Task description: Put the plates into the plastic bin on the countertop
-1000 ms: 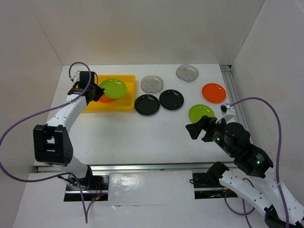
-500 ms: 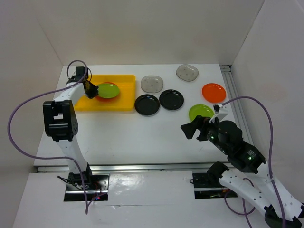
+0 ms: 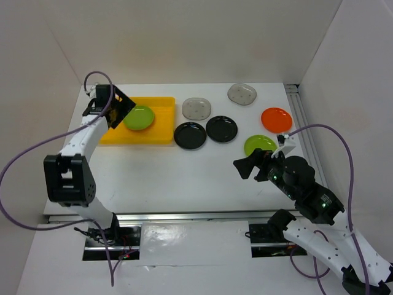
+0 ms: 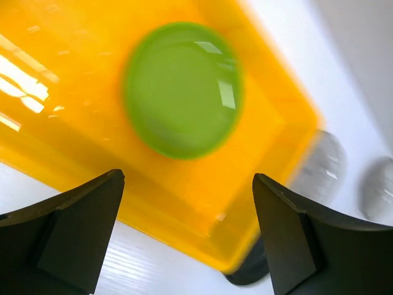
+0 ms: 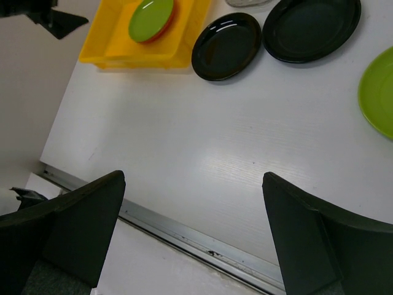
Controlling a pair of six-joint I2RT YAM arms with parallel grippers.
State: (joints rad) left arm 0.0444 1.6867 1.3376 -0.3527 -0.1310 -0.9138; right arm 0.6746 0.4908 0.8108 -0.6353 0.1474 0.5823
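Freed lime plate [image 4: 181, 89] — round, glossy — now lies in yellow bin [image 3: 163, 118].

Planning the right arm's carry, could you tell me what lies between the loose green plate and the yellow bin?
Two black plates sit side by side there, clearest in the top view.

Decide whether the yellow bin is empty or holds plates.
Holds plates: a lime green plate lies inside the yellow bin, an orange plate showing beneath.
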